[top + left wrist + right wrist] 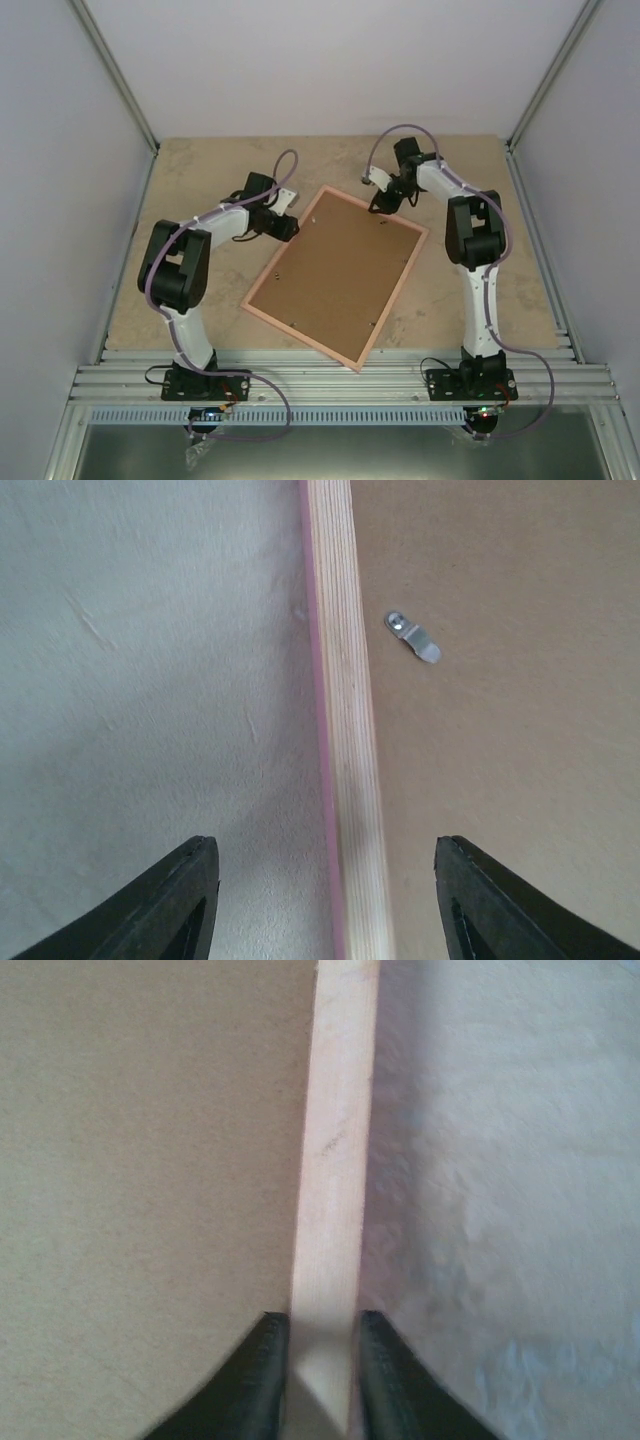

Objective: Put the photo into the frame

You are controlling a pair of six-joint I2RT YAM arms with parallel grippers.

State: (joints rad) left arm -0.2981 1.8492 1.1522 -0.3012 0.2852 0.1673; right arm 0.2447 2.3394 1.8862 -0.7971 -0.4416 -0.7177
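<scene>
From above, a thin pink rectangular wooden picture frame (300,338) lies back-up and skewed on the beige stone-patterned table (200,170), with a brown fibreboard backing panel (335,270) filling it. The left gripper (285,225) sits at the frame's far-left edge, and the right gripper (385,205) is at its far-right edge. In the left wrist view, the left gripper (325,890) hangs over the frame's pale striped rail (345,730), which has a pink outer edge. Its black fingers (185,900) are spread wide, one over the table (150,680) and the other over the backing panel (520,760), clear of the rail and holding nothing. A small silver metal retaining clip (413,638) lies on the panel just beside the rail. In the right wrist view, the right gripper (325,1375) is open narrowly around the frame's rail (335,1160), with its fingertips (262,1370) on both sides. The backing panel (150,1160) lies to one side and the table (500,1210) to the other.
</scene>
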